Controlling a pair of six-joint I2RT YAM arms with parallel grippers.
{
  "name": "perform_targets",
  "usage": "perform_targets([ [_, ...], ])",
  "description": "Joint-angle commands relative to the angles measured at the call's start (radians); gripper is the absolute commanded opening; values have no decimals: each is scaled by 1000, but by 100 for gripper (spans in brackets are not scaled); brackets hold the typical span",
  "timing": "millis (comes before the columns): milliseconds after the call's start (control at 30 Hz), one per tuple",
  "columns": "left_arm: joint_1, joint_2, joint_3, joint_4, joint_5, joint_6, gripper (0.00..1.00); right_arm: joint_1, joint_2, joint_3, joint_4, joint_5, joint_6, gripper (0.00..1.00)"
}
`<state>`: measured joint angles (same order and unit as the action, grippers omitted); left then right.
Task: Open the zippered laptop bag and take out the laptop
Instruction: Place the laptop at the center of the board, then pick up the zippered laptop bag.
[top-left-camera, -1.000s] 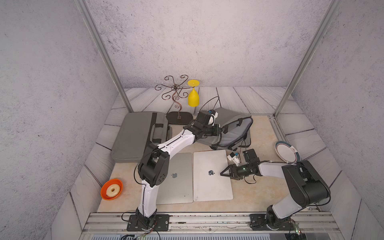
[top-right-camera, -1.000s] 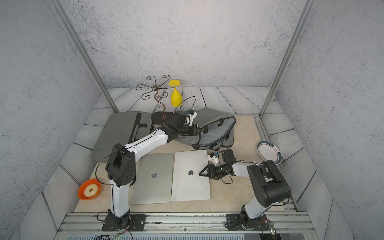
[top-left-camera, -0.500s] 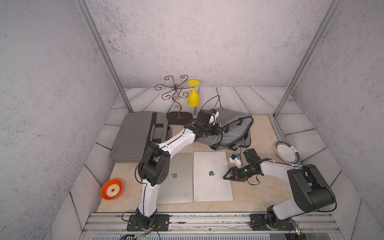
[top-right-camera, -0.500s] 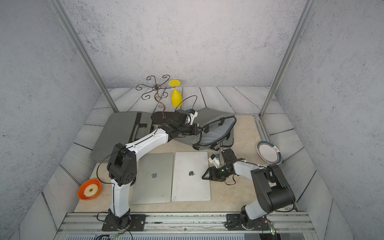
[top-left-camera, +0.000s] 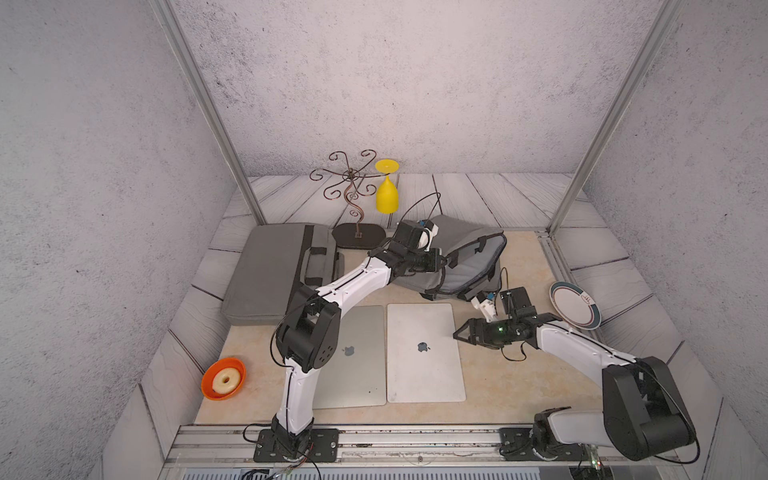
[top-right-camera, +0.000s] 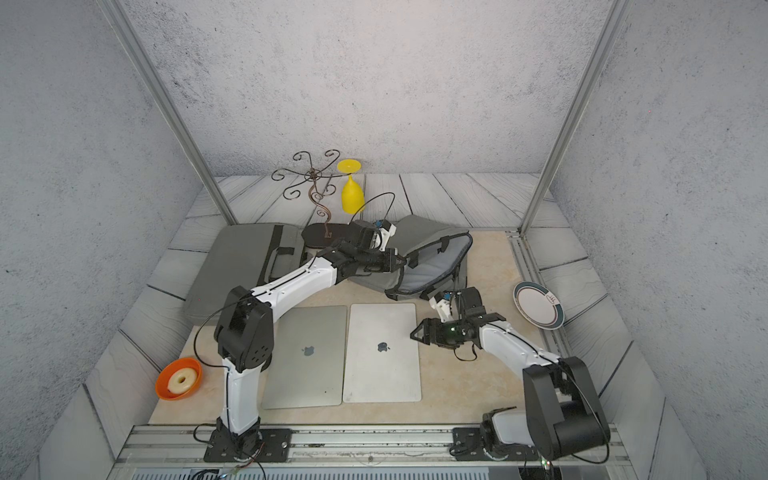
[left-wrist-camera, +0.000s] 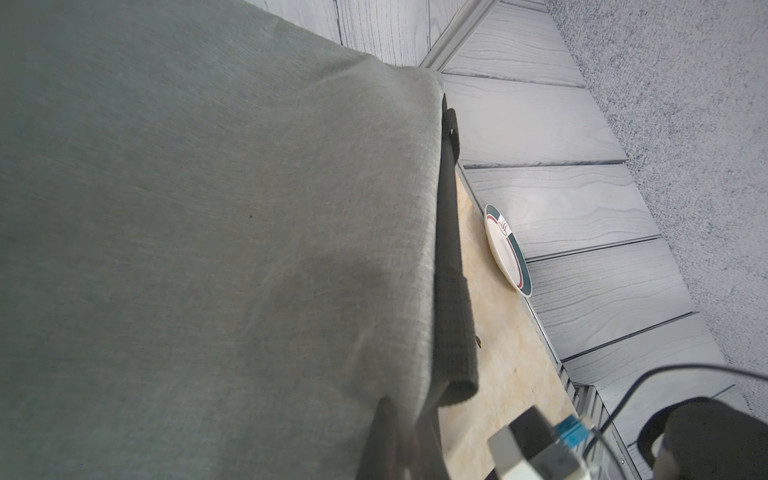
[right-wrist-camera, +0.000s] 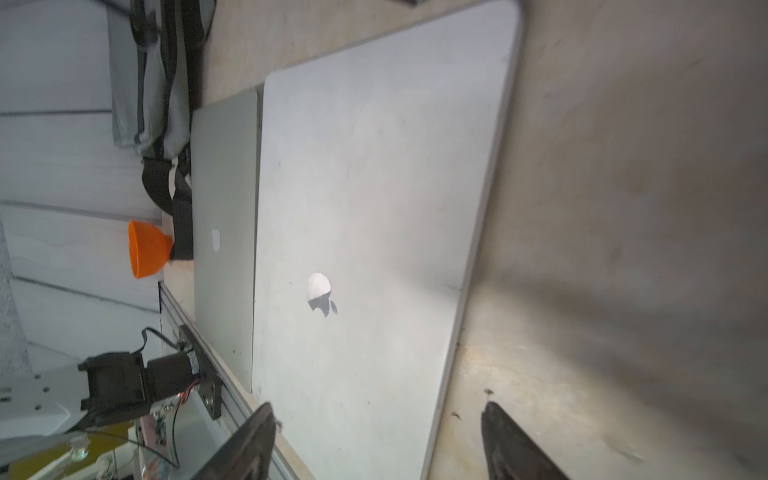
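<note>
An Apple logo (top-left-camera: 423, 346) marks the lid of the laptop (top-left-camera: 415, 374), which lies flat on the mat (top-left-camera: 519, 386) at near centre, out of the bag (top-left-camera: 469, 249). A second laptop (top-left-camera: 357, 374) just left of it bears the same logo. The red mark on the plate (top-left-camera: 575, 305) at right is too small to read. The right gripper (top-left-camera: 459, 332) stands wide open and empty at the laptop's right edge, with a finger on either side of it. The left gripper (top-left-camera: 440, 262) is pinched on the open bag's rim, beyond the laptop.
</note>
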<state>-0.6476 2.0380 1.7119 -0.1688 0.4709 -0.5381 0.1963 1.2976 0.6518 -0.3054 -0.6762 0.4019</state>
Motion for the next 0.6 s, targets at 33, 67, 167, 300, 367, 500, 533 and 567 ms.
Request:
perform_targets([
  [33,-1,25,-15,39,27,31,0,-112,-104,-29,119,6,178,84],
  [67,-4,32,-16,36,37,32,0,-137,-114,-37,165,-1,221,87],
  [167,-16,55,-4,12,64,42,1,-169,-100,-65,355,-25,366,91],
  [300,-27,73,9,-16,98,56,9,-172,-4,-69,573,-53,523,93],
  [367,-30,74,11,-32,117,62,14,-172,50,-68,670,-56,579,94],
  [500,-34,65,10,-78,161,95,32,-170,137,-46,719,-59,588,94],
  [533,-33,57,10,-97,170,119,38,-169,154,-46,737,-59,594,94],
  [567,-33,48,9,-115,179,141,43,-168,170,-46,759,-59,602,94],
])
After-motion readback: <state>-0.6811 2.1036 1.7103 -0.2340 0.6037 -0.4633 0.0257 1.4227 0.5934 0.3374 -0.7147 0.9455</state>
